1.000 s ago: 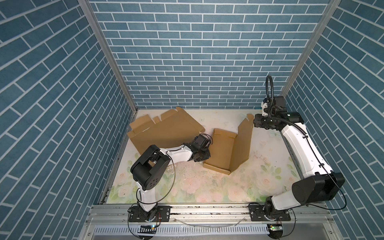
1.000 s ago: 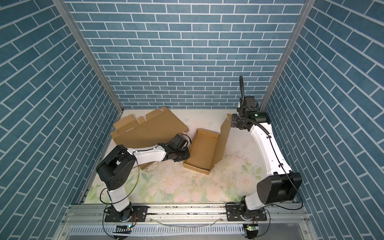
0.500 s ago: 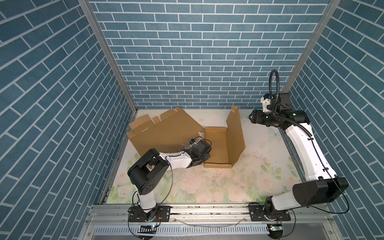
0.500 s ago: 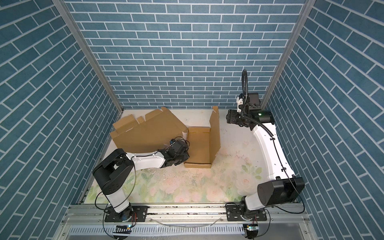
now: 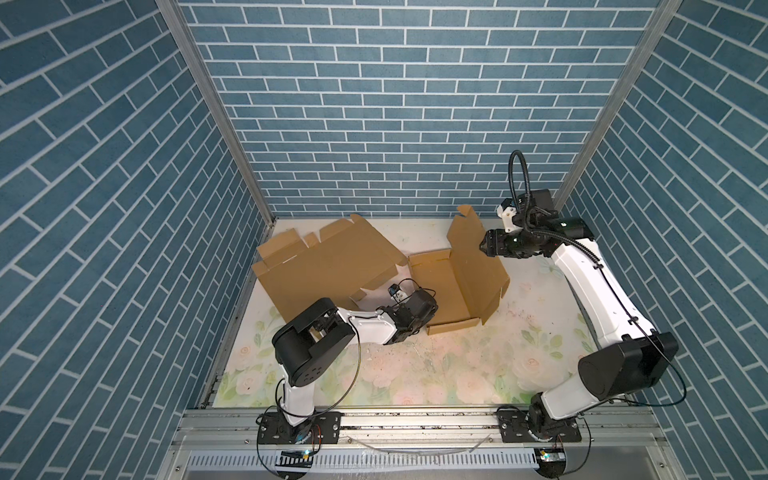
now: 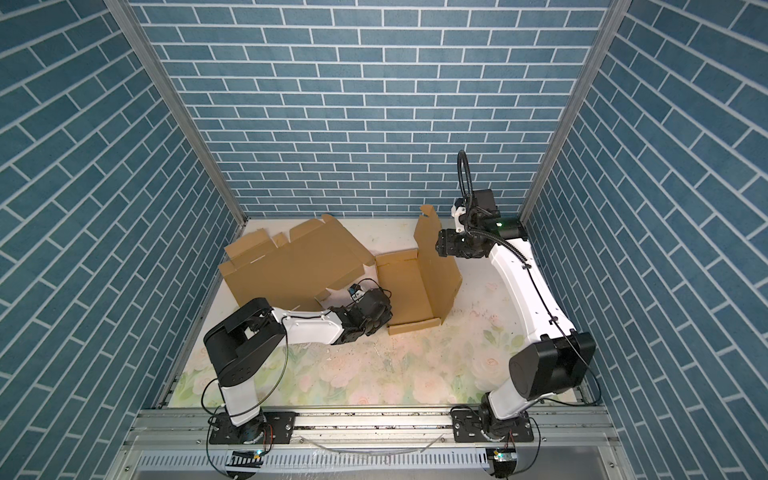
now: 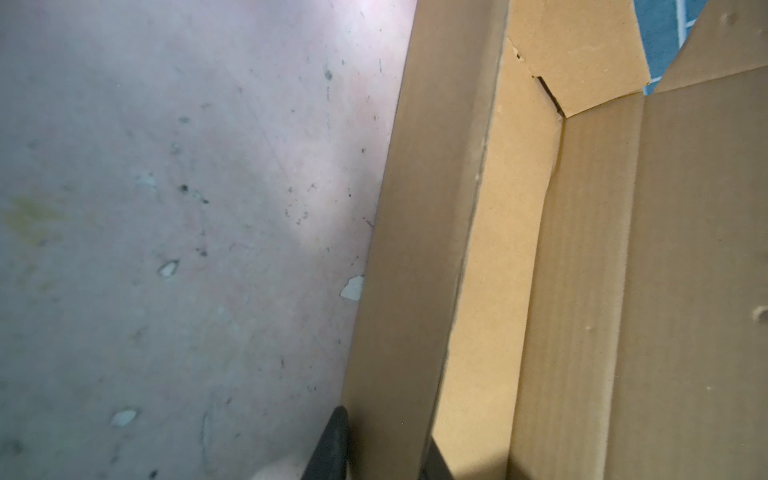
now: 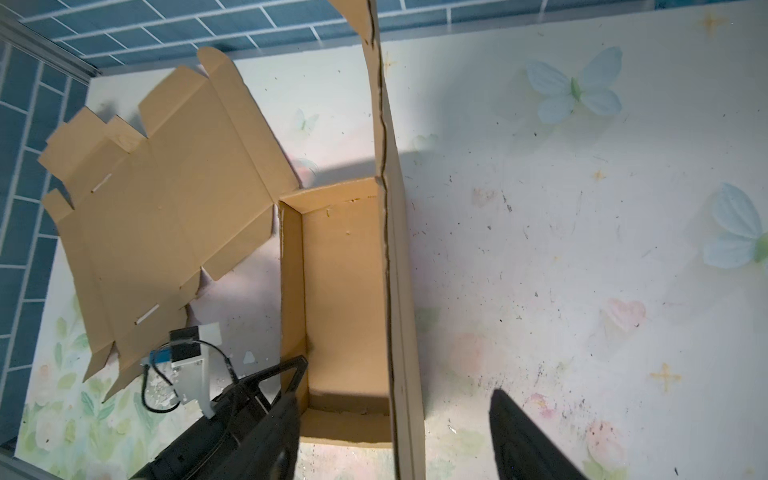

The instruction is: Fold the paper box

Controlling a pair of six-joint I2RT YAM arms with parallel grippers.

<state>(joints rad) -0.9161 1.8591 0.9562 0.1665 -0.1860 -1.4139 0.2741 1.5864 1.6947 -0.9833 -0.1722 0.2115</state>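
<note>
The paper box (image 5: 440, 286) (image 6: 405, 291) (image 8: 345, 291) sits half-formed near the middle of the flowered surface (image 5: 415, 374) (image 6: 374, 374), open at the top. Its right side is a tall panel standing almost upright. Its left and rear walls are low, and a short flap closes its front end.

The left pincer (image 5: 429, 318) (image 6: 384, 320) (image 7: 384, 453) reaches the box's left wall near the front corner and is clamped on it. In the left wrist view one dark finger lies outside the wall and one inside. Within the box's walls only the brown floor and that inner finger show.

The right pincer (image 5: 484, 245) (image 6: 438, 245) (image 8: 392, 395) is at the upper edge of the box's tall panel. Its jaws stand wide, one finger on each side of the cardboard, with a gap on both sides in the right wrist view.

Left of the box and behind it lies a flat cardboard sheet (image 5: 328, 266) (image 6: 291, 270) (image 8: 166, 208). One corner of the sheet comes just beside the box's rear left corner; I cannot tell whether they touch. The sheet's far edge runs close to the brick wall (image 5: 232, 232) on that side.

In front of the box and to its right the surface lies open up to the rail and the right arm. Behind the box a narrower strip separates it from the back wall. Small pale scraps (image 7: 353, 286) lie on the surface just left of the box's left wall.
</note>
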